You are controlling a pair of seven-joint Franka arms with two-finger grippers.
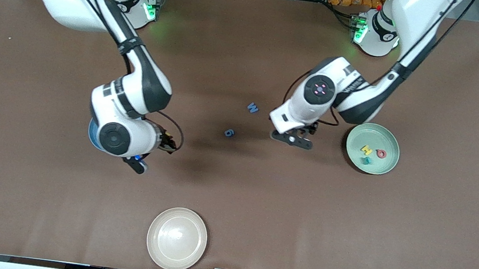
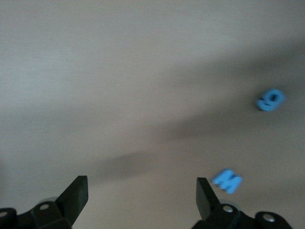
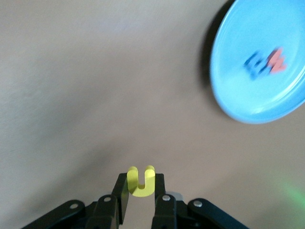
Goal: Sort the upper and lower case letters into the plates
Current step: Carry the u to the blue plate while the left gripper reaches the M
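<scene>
A yellow letter [image 3: 141,182] is pinched in the right gripper [image 3: 141,191] above the counter [image 1: 231,197], just beside the blue plate [image 3: 259,62], in which two letters are seen. The left gripper [image 2: 142,193] is held spread over the counter near the blue letters M [image 1: 252,107] and g [image 1: 229,132]; three letters are seen in the mint plate [image 1: 372,148].

A cream-beige plate [image 1: 177,238] sits on the brown table [image 1: 30,200] — near the front camera's edge.

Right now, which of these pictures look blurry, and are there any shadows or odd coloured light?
Front view: sharp, with green light on the table by both bases and soft shadows under the arms. Left wrist view: the blue letters look smeared. Right wrist view: the yellow letter is crisp, the blue plate and its letters blurred.
</scene>
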